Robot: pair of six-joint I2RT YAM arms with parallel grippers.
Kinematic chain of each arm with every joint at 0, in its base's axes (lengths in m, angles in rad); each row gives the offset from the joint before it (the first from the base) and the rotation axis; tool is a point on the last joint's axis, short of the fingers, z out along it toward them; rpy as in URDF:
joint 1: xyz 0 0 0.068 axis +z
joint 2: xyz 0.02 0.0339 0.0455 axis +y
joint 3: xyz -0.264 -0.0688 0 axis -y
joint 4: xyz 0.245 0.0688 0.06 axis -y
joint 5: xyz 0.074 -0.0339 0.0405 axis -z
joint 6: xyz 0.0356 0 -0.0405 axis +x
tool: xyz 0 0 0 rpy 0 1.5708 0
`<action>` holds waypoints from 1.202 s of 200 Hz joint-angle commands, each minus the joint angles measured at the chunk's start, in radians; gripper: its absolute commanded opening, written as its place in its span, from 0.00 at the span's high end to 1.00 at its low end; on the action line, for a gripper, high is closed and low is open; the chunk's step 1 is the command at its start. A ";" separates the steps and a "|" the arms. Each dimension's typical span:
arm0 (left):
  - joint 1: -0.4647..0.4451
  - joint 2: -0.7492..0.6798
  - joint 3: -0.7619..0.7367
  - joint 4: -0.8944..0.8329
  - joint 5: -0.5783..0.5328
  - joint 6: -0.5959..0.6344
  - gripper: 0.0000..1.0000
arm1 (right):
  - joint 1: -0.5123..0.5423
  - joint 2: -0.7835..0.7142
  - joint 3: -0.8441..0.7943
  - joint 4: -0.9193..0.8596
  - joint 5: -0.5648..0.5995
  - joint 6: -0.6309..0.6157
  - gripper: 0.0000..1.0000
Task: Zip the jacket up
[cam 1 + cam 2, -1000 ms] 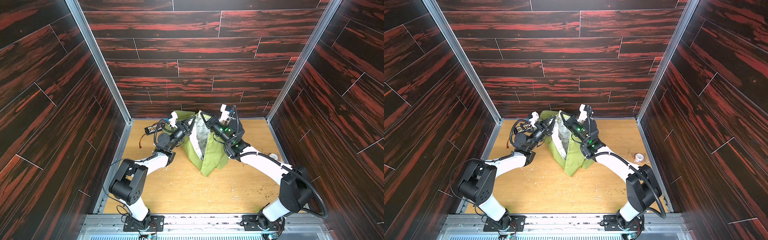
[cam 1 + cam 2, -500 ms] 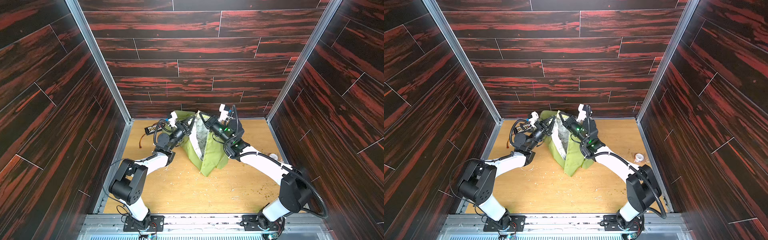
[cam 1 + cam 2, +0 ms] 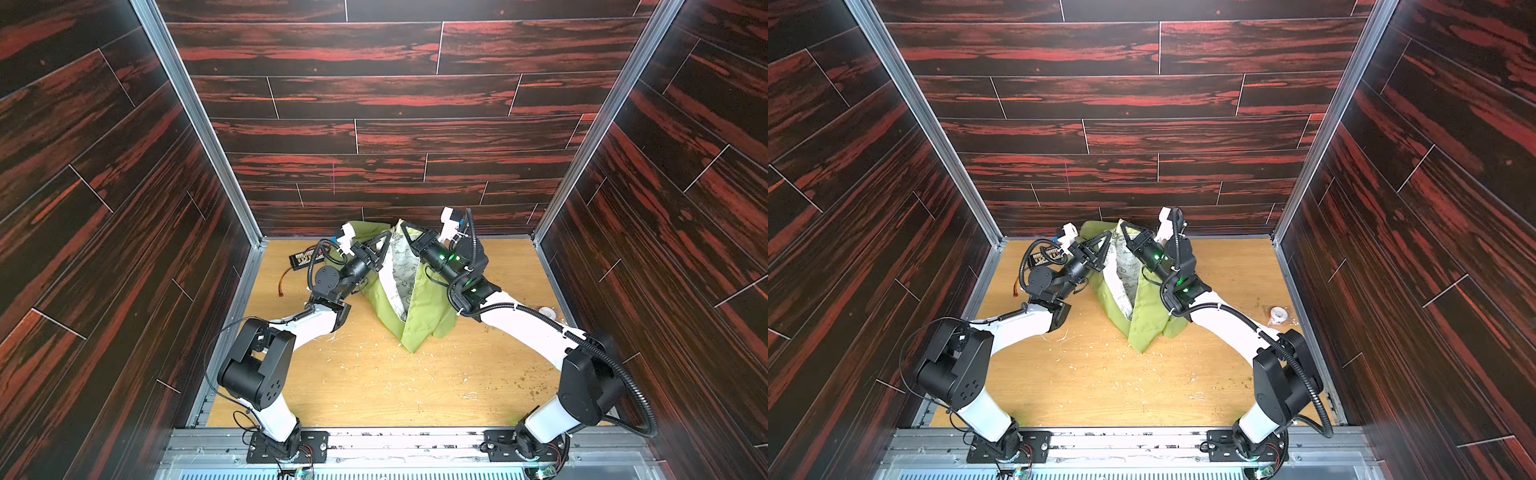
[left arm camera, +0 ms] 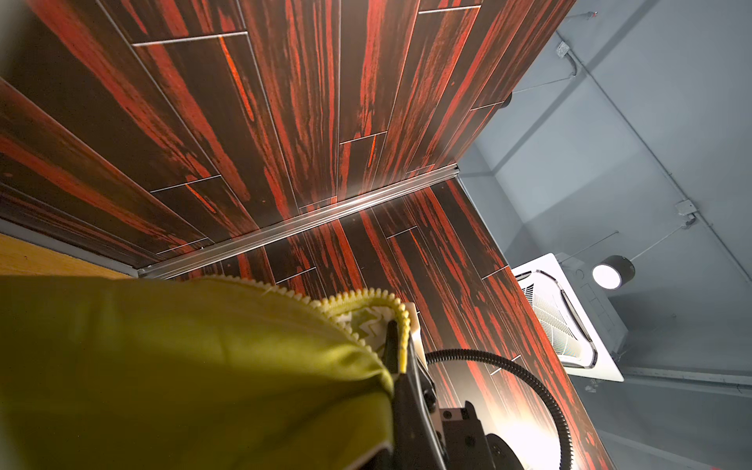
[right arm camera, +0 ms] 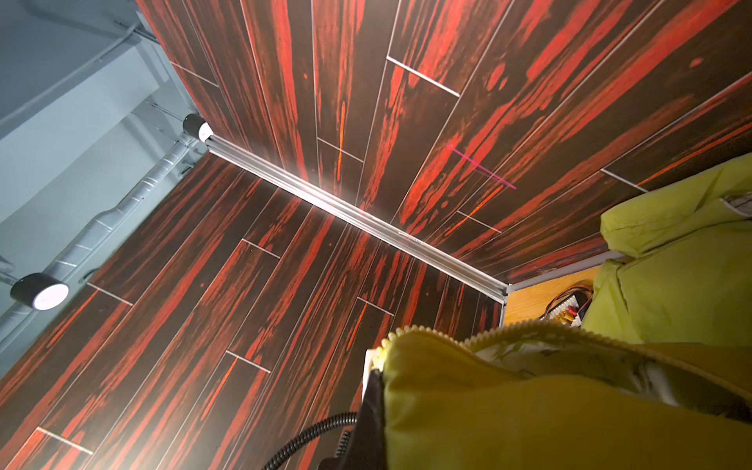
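Nearest us, 2 white-and-black arms rise from the metal rail [image 3: 399, 436] and lean out over the light wooden tabletop [image 3: 374, 395], which is littered with pale shavings [image 3: 361, 356]. Next out is the thin olive-green fabric jacket [image 3: 419, 316], mid-table in both top views. Its pointed lower end touches the wood while the rest is held up like a tent, so the 2 front panels hang free. Between them the white patterned lining [image 3: 399, 274] shows, so the front is open, with nothing zipped that I can see. Whether the 2 sides are joined at the bottom tip, I cannot tell. Off to the right, a small white roll [image 3: 1278, 313] lies well clear. Further on, the left gripper [image 3: 386, 240] is pinched tight on the top edge of its panel. The right gripper [image 3: 405, 228] is clamped just as hard on the opposite edge, and the 2 tips are near each other but apart. The wrist views confirm it: green zipper teeth [image 4: 366, 295] curl over the closed left fingers [image 4: 391, 346], and likewise on the right. Holding both edges high looks meant to draw the 2 zipper rows straight and side by side. Behind the left arm lies a black board with red wires [image 3: 305, 258], then the dark red plank wall [image 3: 374, 124].
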 commanded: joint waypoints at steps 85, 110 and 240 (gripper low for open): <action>0.007 -0.040 0.012 0.063 0.012 -0.010 1.00 | 0.023 -0.013 0.027 0.021 0.015 0.002 1.00; 0.007 -0.044 0.011 0.063 0.011 -0.009 1.00 | 0.028 -0.014 0.027 0.012 0.026 -0.001 1.00; 0.007 -0.052 -0.008 0.063 0.009 -0.005 1.00 | 0.025 -0.005 0.060 -0.014 0.065 -0.001 1.00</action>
